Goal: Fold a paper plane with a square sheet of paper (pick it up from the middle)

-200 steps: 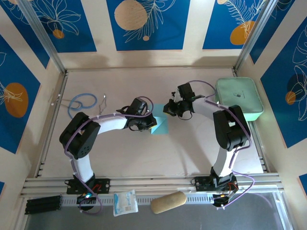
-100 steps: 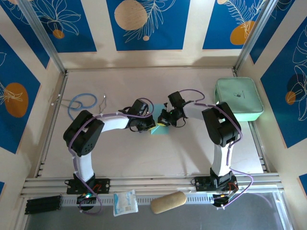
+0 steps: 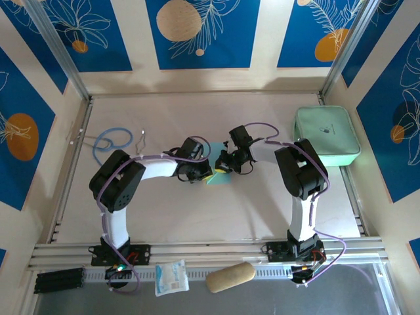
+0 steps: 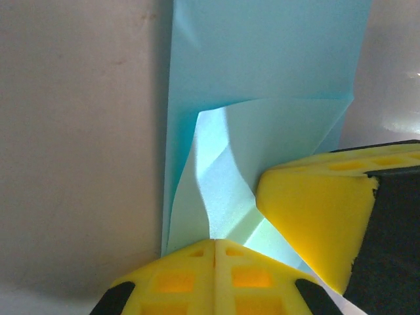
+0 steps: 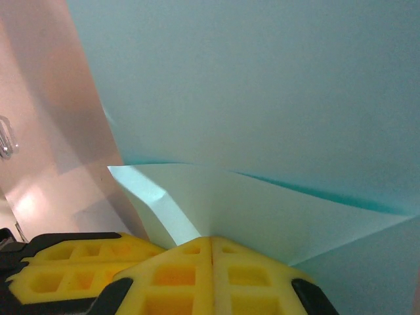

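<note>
Top view: both arms meet just below frame centre. L gripper [image 3: 205, 172] comes in from the left and R gripper [image 3: 225, 164] from the right, tips nearly touching. Both are over the paper [image 3: 219, 178]. The paper is light blue and sits on the table [image 3: 164, 216] at centre, mostly hidden under the two heads. I only see a small strip btwn and below them.

L wrist cam: L gripper [image 4: 215, 244] is at bottom centre, yellow pads pressed together w/ no gap, pinching a raised flap of the paper [image 4: 262, 59]. The flap stands up in a creased ridge, and the rest of the sheet lies flat toward the top of frame. One yellow finger [image 4: 314, 216] of the R gripper is at lower right, just beside mine.

R wrist cam: R gripper [image 5: 211, 241] is at bottom centre, pads closed tight on a paler fold of the paper [image 5: 262, 79]. A finger [image 5: 65, 262] of the L gripper is at lower left.

Other items in top view:
- mint case [image 3: 327, 136], right edge
- blue cable loop [image 3: 110, 141], upper left
- white packet [image 3: 172, 277], bottom
- tan oblong [image 3: 230, 277], bottom, next to the packet

All are well apart from the paper.
</note>
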